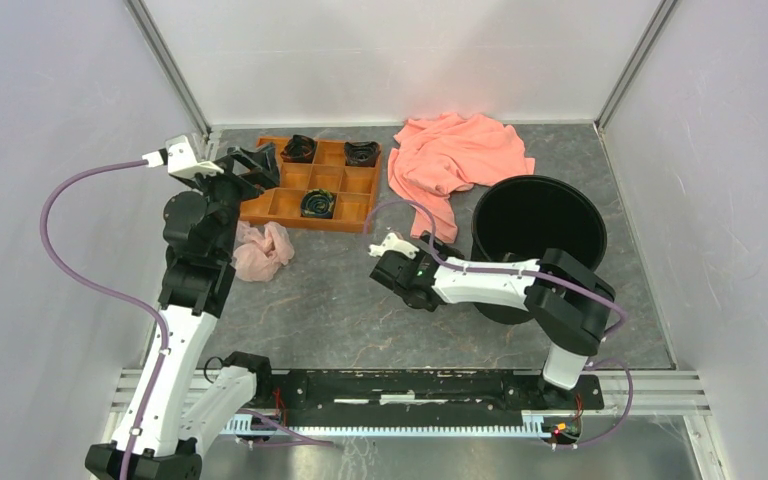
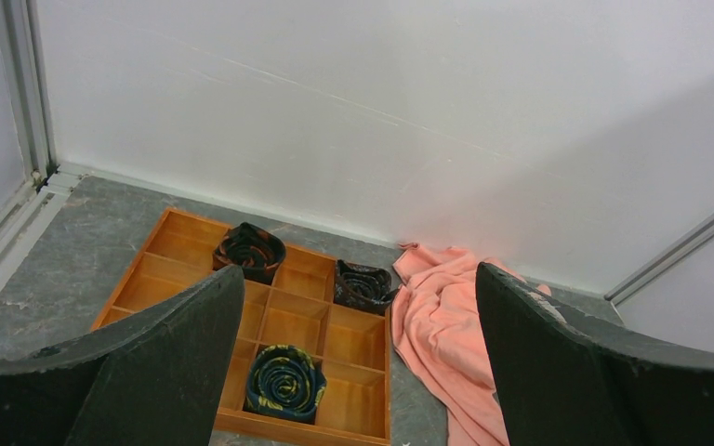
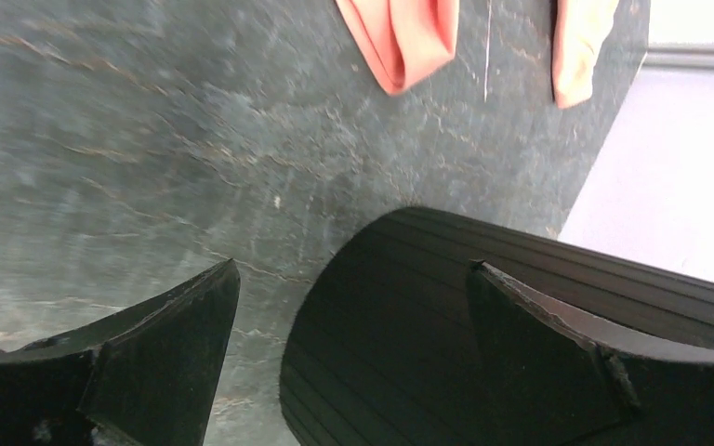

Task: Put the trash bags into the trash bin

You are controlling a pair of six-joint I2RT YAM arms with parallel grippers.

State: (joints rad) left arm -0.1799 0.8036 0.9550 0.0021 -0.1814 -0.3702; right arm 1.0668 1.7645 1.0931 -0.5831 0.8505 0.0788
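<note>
Clock bearings are taken on the top view, dial centred on the table, 6 o'clock at the arm bases.

1. Near edge, 6 o'clock: a black mounting rail on aluminium extrusion carries both arm bases.
2. Surface: a dark grey, marble-veined matt table top, flat.
3. The right gripper sits close to centre above the table. Its jaws stand apart with nothing clamped. The right wrist view shows the black fingers against bare table and the bin's ribbed wall.
4. At 3 o'clock stands the round black plastic trash bin, upright and tapered, with a wider rim. Its outer wall is finely ribbed.
5. At 9 o'clock the thin, translucent pale pink plastic film bag lies crumpled on the table, well apart from the bin and just beside the left arm.
6. The left gripper is raised at 10 o'clock over the tray's left end, jaws wide apart and empty.
7. At 11 o'clock: an orange compartment tray of rigid square cells. Three cells each hold a dark coiled roll.
8. At 12 to 1 o'clock: an opaque salmon-orange cloth garment, soft and rumpled, just behind the bin.
9. Enclosure: plain white panels joined by aluminium corner posts.
</note>
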